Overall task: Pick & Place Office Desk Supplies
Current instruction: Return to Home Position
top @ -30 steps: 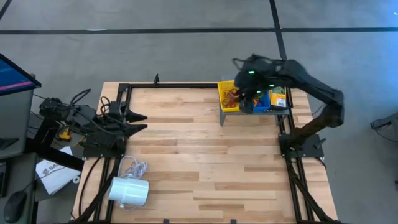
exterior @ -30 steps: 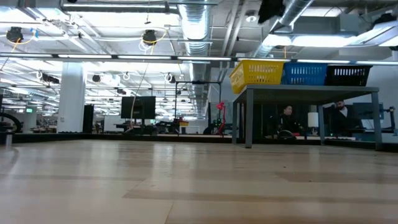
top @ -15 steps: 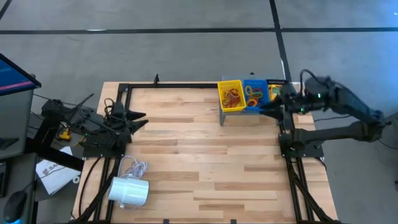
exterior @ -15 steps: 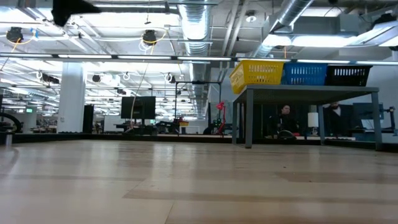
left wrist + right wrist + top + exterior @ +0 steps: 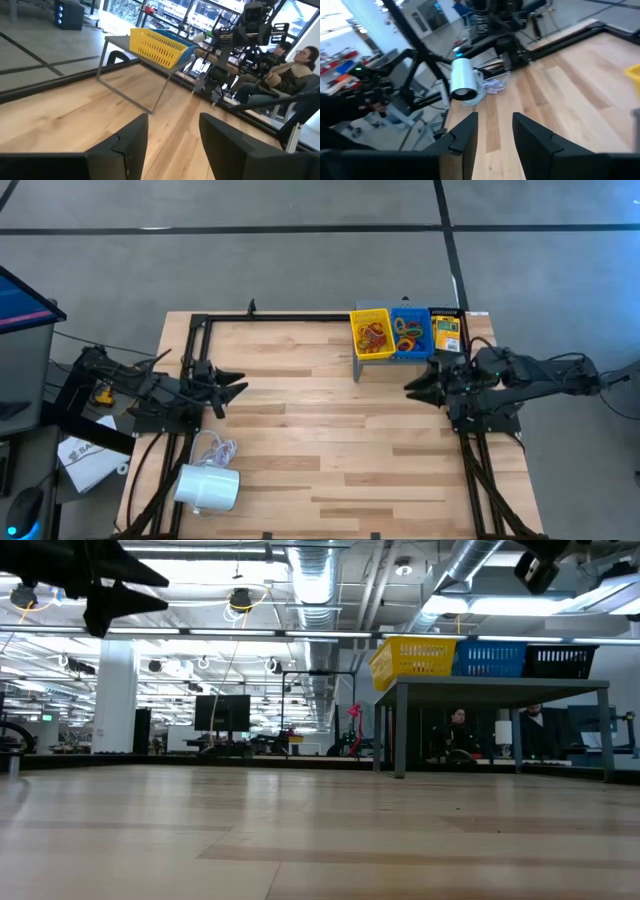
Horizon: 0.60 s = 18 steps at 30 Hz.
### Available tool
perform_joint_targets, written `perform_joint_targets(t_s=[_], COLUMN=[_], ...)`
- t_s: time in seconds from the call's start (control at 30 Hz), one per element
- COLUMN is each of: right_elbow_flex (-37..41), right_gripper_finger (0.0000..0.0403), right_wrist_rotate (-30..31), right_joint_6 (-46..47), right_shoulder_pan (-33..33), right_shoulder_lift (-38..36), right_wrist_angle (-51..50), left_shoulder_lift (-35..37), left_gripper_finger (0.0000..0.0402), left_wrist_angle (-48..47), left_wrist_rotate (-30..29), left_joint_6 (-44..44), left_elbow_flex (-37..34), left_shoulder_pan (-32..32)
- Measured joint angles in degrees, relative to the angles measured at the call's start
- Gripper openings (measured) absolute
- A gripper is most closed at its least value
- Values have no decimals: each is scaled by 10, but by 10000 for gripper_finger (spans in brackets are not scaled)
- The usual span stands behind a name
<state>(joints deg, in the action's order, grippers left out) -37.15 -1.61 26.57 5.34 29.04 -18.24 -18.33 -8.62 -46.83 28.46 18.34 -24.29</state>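
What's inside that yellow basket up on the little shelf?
From above, the yellow bin holds a loose tangle of rubber bands, mostly orange and brown. Anything beneath them is covered.

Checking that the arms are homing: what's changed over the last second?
The right gripper left the shelf and drew back to the right edge of the table, open and empty. The left gripper came down. The yellow bin, blue bin, black bin and white cylinder stayed put.
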Motion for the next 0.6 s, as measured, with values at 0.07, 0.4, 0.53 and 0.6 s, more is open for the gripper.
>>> perform_joint_targets(t_s=[0.07, 0.4, 0.53, 0.6], right_elbow_flex=[16, 108, 148, 170], right_gripper_finger=[119, 119, 119, 119], right_wrist_rotate=[0, 5, 14, 17], right_joint_6=[0, -16, -35, -39], right_shoulder_pan=[15, 51, 52, 51], right_shoulder_lift=[-1, -58, -108, -136], right_wrist_angle=[20, 71, 78, 79], left_shoulder_lift=[0, 0, 0, 0], left_gripper_finger=[167, 143, 148, 151], left_wrist_angle=[18, 70, 66, 65], left_wrist_rotate=[-2, -27, -38, -40], left_joint_6=[-1, -135, -149, -146], left_elbow_flex=[-16, -34, -36, -50], left_shoulder_pan=[0, 0, 0, 0])
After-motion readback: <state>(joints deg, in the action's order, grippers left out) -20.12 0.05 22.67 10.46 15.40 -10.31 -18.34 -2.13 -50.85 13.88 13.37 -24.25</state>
